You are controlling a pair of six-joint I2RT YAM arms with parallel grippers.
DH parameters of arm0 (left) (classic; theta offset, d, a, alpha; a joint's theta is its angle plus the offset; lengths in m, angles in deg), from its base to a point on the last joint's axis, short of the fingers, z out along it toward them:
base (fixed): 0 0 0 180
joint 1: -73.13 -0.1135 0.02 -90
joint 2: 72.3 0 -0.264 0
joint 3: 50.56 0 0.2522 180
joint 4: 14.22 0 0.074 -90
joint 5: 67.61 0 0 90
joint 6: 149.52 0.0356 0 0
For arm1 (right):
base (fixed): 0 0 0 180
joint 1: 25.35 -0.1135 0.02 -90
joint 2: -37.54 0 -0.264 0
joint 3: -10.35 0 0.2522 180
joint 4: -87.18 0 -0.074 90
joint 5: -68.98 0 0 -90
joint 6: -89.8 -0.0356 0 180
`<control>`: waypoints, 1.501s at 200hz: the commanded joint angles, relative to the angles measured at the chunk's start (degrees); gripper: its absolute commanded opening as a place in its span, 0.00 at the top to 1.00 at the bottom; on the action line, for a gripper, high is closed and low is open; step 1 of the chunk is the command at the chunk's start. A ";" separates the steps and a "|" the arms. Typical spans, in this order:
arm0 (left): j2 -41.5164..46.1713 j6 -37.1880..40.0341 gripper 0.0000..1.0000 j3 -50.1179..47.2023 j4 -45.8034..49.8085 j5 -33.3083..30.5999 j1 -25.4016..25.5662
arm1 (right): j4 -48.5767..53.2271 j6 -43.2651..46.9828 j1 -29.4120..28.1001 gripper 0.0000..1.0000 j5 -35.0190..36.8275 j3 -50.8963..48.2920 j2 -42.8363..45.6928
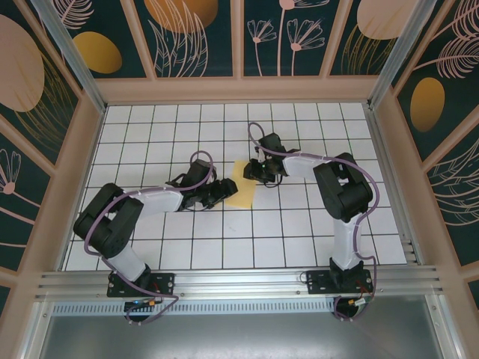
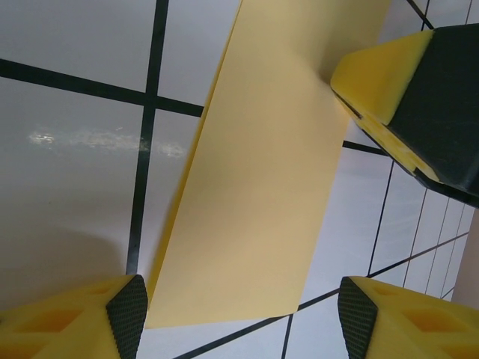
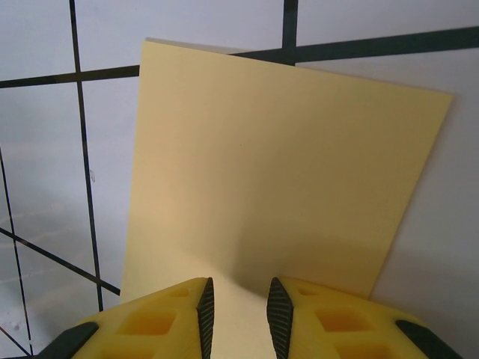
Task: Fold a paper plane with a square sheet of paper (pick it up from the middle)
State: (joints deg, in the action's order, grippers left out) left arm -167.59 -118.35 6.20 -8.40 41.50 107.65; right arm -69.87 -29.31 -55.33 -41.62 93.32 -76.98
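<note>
White gridded surface [image 1: 150,247], yellow sheet of paper [image 1: 243,183] flat on it: left end effector [image 2: 239,299] spread astride one end, right end effector [image 3: 239,307] narrowed but gapped over the opposite edge; judge edges should align before creasing.

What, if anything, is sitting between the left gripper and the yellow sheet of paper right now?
Nothing visible. The yellow sheet lies on the tiled table, right under the left gripper, whose fingers stand wide apart on either side of it. The right gripper sits at the sheet's far edge, out of the left one's way.
</note>
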 commanded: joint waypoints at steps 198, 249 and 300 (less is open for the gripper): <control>-2.40 3.28 0.28 4.00 3.64 0.44 1.80 | 4.21 -0.69 1.51 0.70 6.71 -3.20 -4.69; -2.37 3.52 0.28 4.20 2.27 1.56 2.21 | 4.26 -0.69 1.68 0.71 6.71 -3.29 -4.76; -1.20 3.83 0.28 3.23 -2.81 2.86 2.18 | 4.17 -0.69 1.67 0.71 6.64 -3.38 -4.77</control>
State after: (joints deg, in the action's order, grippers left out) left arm -169.60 -116.10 9.90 -6.89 43.03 109.53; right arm -70.11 -29.53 -55.11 -41.69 93.03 -77.00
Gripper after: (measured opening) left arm 0.720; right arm 0.294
